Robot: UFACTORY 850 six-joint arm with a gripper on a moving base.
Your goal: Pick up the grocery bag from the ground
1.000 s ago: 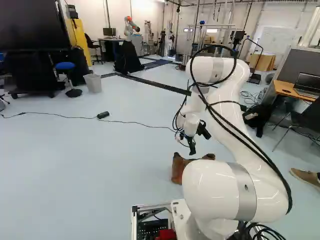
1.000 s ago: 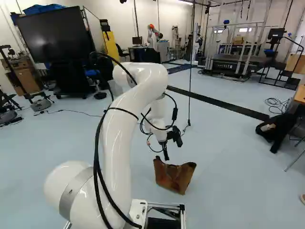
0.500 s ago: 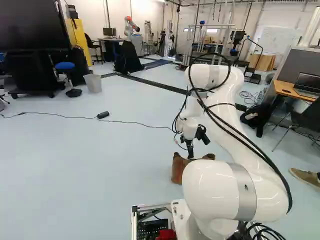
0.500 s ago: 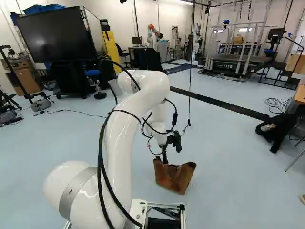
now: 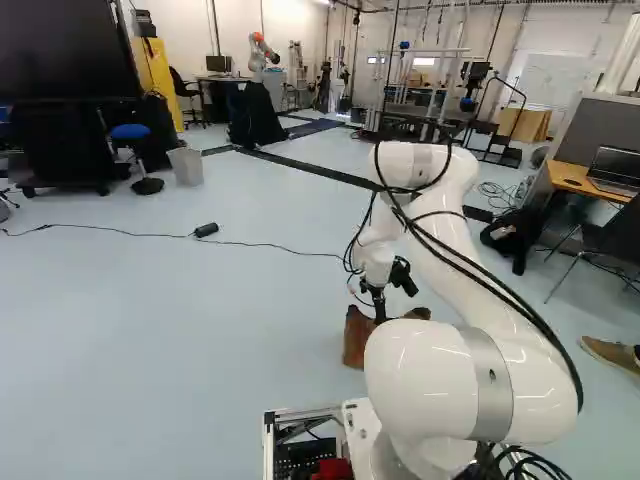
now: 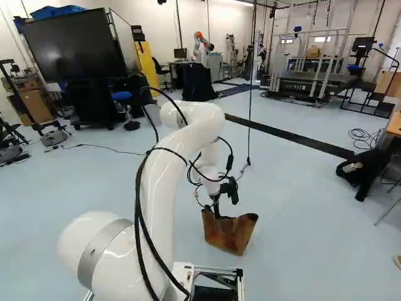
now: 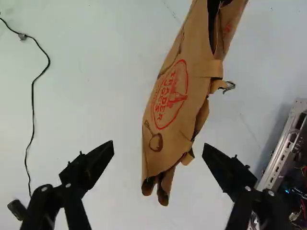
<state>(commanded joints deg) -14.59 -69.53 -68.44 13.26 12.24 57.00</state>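
Observation:
The brown paper grocery bag [image 6: 230,234] stands on the floor just beyond the base, its top edge uneven. Over its left end in the right base view hangs my gripper [image 6: 217,214], pointing down. In the left base view the bag [image 5: 357,340] is partly hidden behind the arm. Seen from the wrist, my gripper [image 7: 158,152] has its fingers wide apart, one on each side of the near end of the bag [image 7: 180,96]. Neither finger visibly touches the paper.
The base's metal frame [image 7: 283,143] lies beside the bag. A thin cable [image 7: 32,105] runs over the floor on the other side. A dark bundle [image 6: 358,172] lies right of the bag. Another robot [image 6: 202,47] stands far back.
My arm has lowered, bringing the gripper down to the bag's top edge. The fingers have stayed open. The bag and the base have not moved.

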